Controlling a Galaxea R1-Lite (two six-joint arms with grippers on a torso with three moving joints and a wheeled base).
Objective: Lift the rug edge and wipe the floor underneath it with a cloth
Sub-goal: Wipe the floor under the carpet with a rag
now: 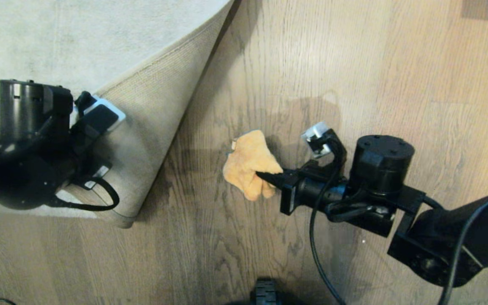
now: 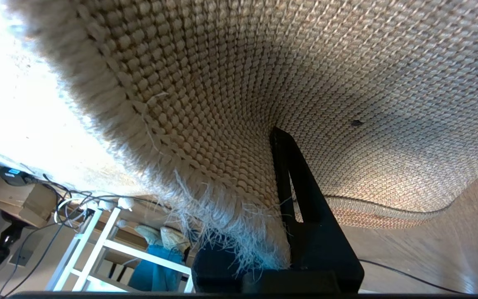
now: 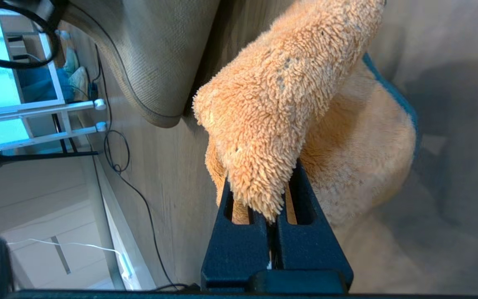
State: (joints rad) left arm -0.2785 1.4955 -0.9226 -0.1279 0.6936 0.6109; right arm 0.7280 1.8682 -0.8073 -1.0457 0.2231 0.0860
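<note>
both arms reach in from the head view's sides: the left gripper (image 1: pixel 95 123) pinches the rug edge (image 1: pixel 163 114) folded back off the floor (image 1: pixel 354 84), while the right gripper (image 1: pixel 269 176) clamps the cloth (image 1: pixel 248 163) just beside the fold. left wrist view: a finger (image 2: pixel 293 182) presses the woven backing (image 2: pixel 347 83). right wrist view: clenched fingers (image 3: pixel 239 245) grip the fuzzy cloth (image 3: pixel 288 95) over the floor (image 3: pixel 168 174).

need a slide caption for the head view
Left gripper holds the pale grey rug's corner folded back; right gripper clamps the fuzzy orange cloth over wood-plank floor.
</note>
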